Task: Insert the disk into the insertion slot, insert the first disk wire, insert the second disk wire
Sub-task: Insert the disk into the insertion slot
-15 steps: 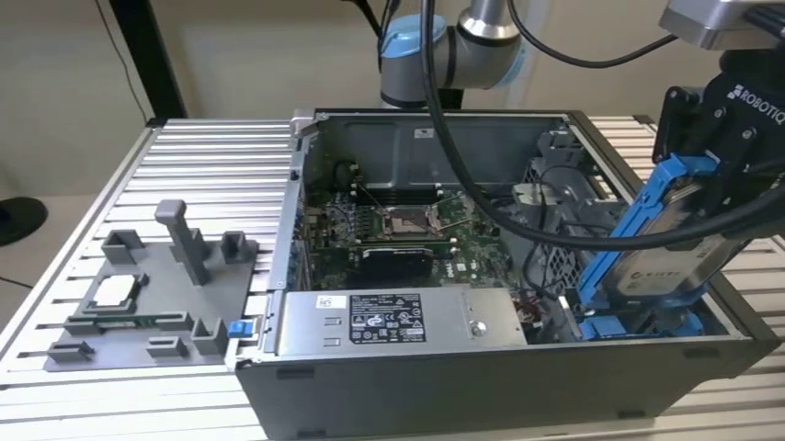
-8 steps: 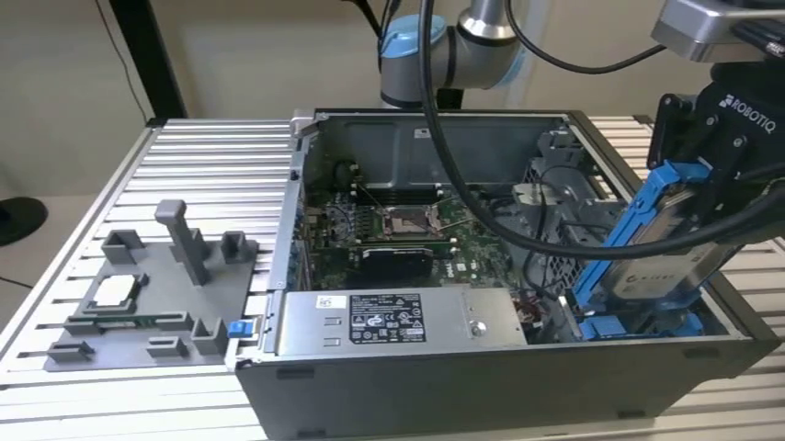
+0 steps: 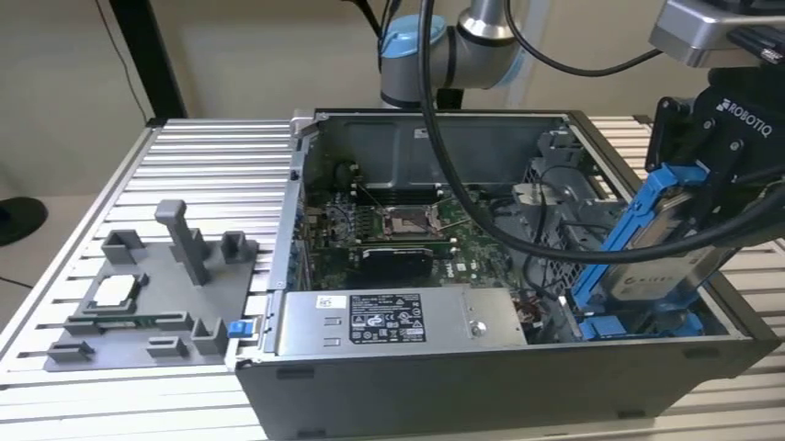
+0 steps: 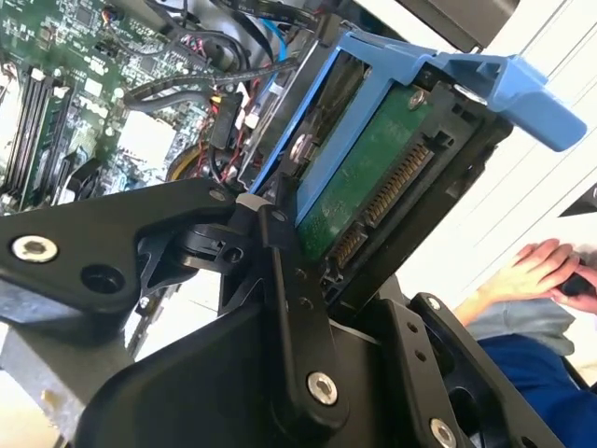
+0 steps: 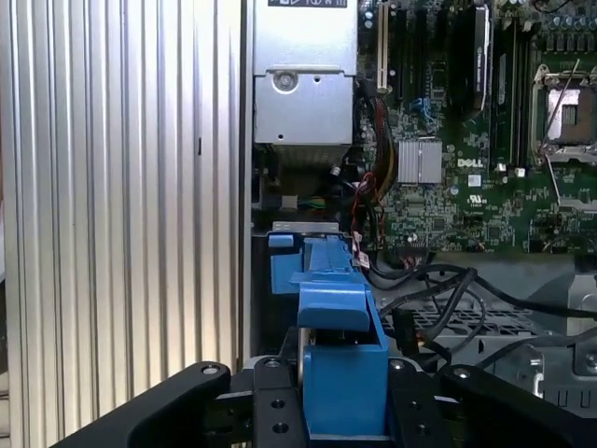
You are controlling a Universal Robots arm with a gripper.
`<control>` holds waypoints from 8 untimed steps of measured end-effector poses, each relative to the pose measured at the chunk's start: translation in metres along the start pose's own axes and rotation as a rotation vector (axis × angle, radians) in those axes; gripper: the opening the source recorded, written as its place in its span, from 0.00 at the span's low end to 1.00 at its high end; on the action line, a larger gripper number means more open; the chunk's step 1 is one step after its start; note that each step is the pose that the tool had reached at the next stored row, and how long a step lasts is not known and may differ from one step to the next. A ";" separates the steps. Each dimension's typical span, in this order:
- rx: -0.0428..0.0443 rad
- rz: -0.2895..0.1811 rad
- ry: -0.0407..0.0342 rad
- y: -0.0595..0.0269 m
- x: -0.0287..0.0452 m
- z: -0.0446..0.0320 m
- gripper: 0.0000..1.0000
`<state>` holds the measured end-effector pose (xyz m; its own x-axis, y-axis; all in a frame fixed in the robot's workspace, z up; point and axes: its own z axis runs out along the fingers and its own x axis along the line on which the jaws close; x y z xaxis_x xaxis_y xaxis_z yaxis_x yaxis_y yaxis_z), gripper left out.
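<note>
Black pincer (image 3: 697, 204) clenched on tilted silver-grey hard drive in bright blue plastic carrier (image 3: 659, 271), green board (image 4: 368, 182) exposed, black cables (image 3: 530, 246) partly hiding it.

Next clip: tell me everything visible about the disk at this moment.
The disk is a flat silver-grey drive with a pale label, clipped in a bright blue plastic carrier. The second wrist view shows its green circuit board and a connector row. The end effector grips its upper part. The disk is steeply tilted, with its lower end inside the open computer case, at the exterior view's right.
</note>
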<state>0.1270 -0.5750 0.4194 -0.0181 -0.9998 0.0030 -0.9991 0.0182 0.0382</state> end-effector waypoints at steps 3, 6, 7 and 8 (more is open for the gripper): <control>0.0000 0.000 0.0003 -0.0001 -0.0003 0.0020 0.00; 0.0000 0.000 0.0003 -0.0001 -0.0010 0.0046 0.00; 0.0000 0.000 0.0005 -0.0002 -0.0014 0.0052 0.00; 0.0000 0.000 0.0003 -0.0002 -0.0018 0.0062 0.00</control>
<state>0.1270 -0.5732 0.4132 -0.0181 -0.9998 0.0032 -0.9991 0.0182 0.0382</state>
